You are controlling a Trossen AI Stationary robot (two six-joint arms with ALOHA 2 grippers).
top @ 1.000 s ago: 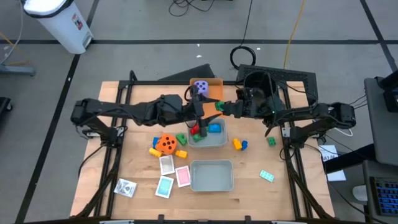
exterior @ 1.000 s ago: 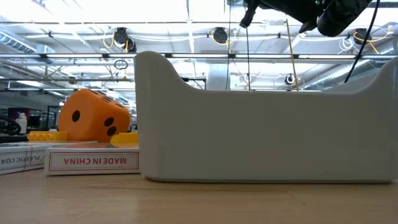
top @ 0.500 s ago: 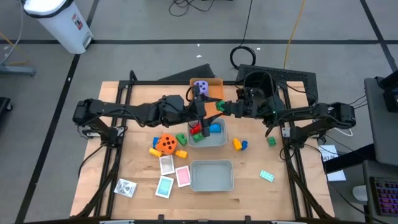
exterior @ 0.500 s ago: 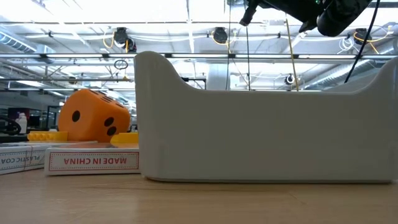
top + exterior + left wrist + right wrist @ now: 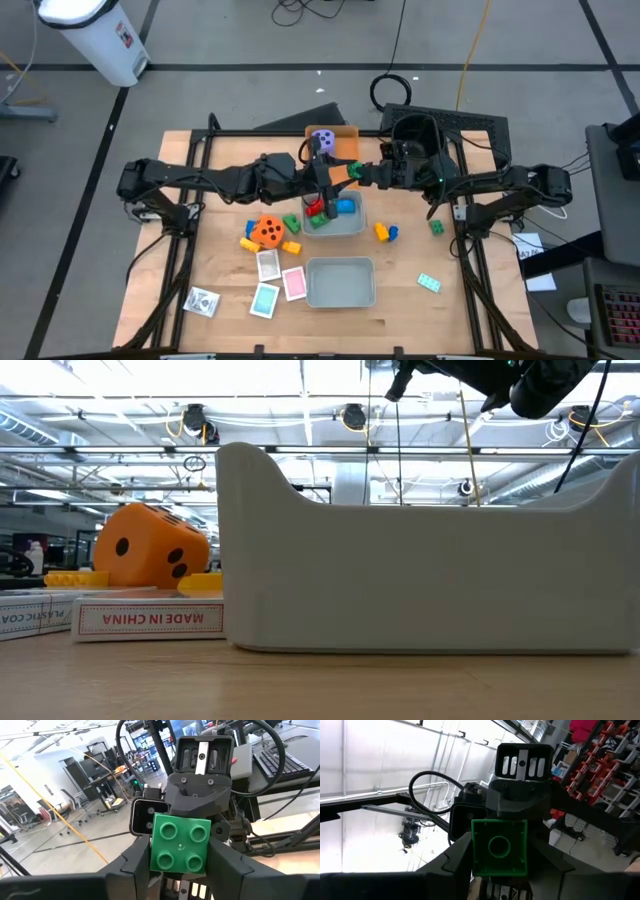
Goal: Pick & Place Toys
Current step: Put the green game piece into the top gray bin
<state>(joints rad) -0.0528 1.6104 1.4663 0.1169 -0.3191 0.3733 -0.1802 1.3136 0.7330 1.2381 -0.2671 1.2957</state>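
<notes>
A green brick [image 5: 352, 169] hangs in the air above the far grey tray [image 5: 356, 226], between my two grippers. My left gripper [image 5: 180, 851] reaches in from the table's left and is shut on it. My right gripper [image 5: 499, 849] reaches in from the right and is also shut on it. The left wrist view shows the brick's studded top [image 5: 181, 842]. The right wrist view shows its hollow underside [image 5: 499, 847]. The orange die [image 5: 267, 231] rests on the table left of that tray. The purple die [image 5: 322, 139] sits in the orange tray [image 5: 346, 131]. My left gripper pinches two opposite sides of the green brick [image 5: 154, 845] between its two fingers, coming in level from the table's left. The studded top faces my wrist. The brick is lifted clear. My right gripper pinches two opposite sides of the same brick [image 5: 475, 848] between its fingers, coming from the table's right. The hollow underside faces that wrist. The brick is clear of the table.
The far grey tray holds red [image 5: 316, 209], blue [image 5: 345, 207] and green bricks. A second grey tray [image 5: 340, 283] stands near the front edge, with cards [image 5: 268, 265] to its left. Loose bricks [image 5: 384, 232] [image 5: 437, 227] [image 5: 429, 283] lie on the right.
</notes>
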